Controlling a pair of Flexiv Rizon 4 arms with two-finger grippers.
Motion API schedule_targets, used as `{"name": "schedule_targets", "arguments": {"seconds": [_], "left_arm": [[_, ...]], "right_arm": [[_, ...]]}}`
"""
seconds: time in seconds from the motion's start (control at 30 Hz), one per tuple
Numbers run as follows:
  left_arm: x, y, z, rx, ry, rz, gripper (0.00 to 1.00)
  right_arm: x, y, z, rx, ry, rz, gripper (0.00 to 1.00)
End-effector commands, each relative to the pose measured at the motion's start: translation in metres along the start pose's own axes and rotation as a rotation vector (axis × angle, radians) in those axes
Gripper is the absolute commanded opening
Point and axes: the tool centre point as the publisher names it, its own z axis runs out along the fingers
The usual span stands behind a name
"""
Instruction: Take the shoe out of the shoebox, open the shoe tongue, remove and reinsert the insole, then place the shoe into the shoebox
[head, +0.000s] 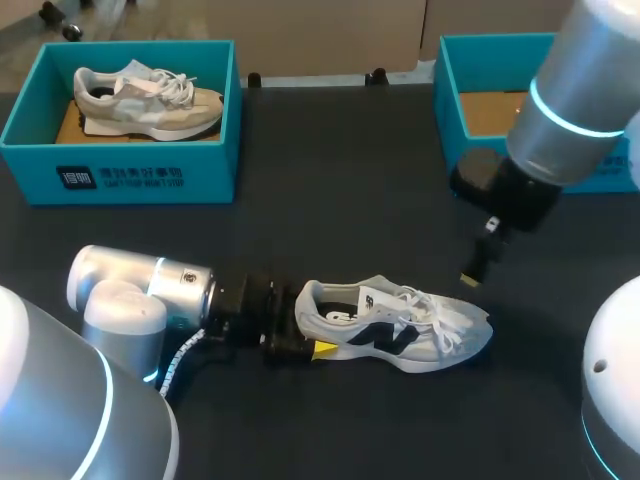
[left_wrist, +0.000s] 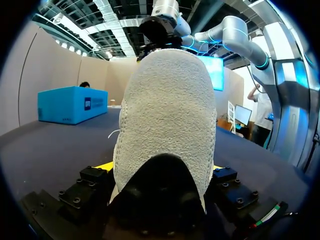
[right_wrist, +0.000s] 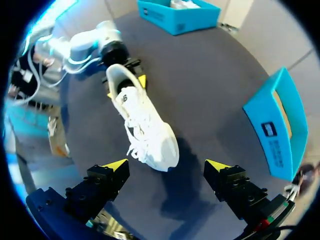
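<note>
The left tool (head: 306, 328) pinches the white shoe (head: 400, 335) by its heel on the counter (head: 330, 200); the right tool (right_wrist: 167, 165) hovers spread above the toe.

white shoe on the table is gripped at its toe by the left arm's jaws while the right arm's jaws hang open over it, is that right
Not the toe: the jaws of the left arm grip the white shoe at its heel, which the left wrist view shows clamped between them. The jaws of the right arm do hang open over it.
</note>
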Motion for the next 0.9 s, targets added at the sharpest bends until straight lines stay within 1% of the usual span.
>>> {"name": "schedule_targets", "arguments": {"seconds": [0.03,0.2,0.23,0.27,0.3,0.37,0.4,0.5,0.53,0.6,0.7,0.73,0.77,0.8,0.9], "left_arm": [[0.0,0.007,0.002,-0.003,0.0,-0.002,0.0],[0.0,0.007,0.002,-0.003,0.0,-0.002,0.0],[0.0,0.007,0.002,-0.003,0.0,-0.002,0.0],[0.0,0.007,0.002,-0.003,0.0,-0.002,0.0],[0.0,0.007,0.002,-0.003,0.0,-0.002,0.0],[0.0,0.007,0.002,-0.003,0.0,-0.002,0.0],[0.0,0.007,0.002,-0.003,0.0,-0.002,0.0],[0.0,0.007,0.002,-0.003,0.0,-0.002,0.0],[0.0,0.007,0.002,-0.003,0.0,-0.002,0.0],[0.0,0.007,0.002,-0.003,0.0,-0.002,0.0],[0.0,0.007,0.002,-0.003,0.0,-0.002,0.0],[0.0,0.007,0.002,-0.003,0.0,-0.002,0.0],[0.0,0.007,0.002,-0.003,0.0,-0.002,0.0],[0.0,0.007,0.002,-0.003,0.0,-0.002,0.0],[0.0,0.007,0.002,-0.003,0.0,-0.002,0.0]], "right_arm": [[0.004,0.003,-0.002,0.096,-0.095,0.204,1.0],[0.004,0.003,-0.002,0.096,-0.095,0.204,1.0],[0.006,0.007,-0.004,0.05,-0.118,0.272,1.0],[0.01,0.01,-0.004,0.044,-0.129,0.346,1.0],[0.014,0.012,-0.002,0.059,-0.135,0.399,1.0],[0.03,0.022,0.003,0.084,-0.166,0.514,1.0],[0.034,0.025,0.005,0.089,-0.171,0.542,1.0],[0.057,0.04,0.01,0.099,-0.213,0.641,1.0],[0.059,0.042,0.01,0.1,-0.219,0.651,1.0],[0.074,0.054,0.013,0.122,-0.254,0.712,1.0],[0.089,0.064,0.016,0.159,-0.291,0.789,1.0],[0.092,0.067,0.018,0.16,-0.295,0.809,1.0],[0.099,0.071,0.022,0.144,-0.289,0.879,1.0],[0.101,0.074,0.024,0.143,-0.29,0.921,1.0],[0.102,0.076,0.025,0.141,-0.294,0.928,1.0]]}}
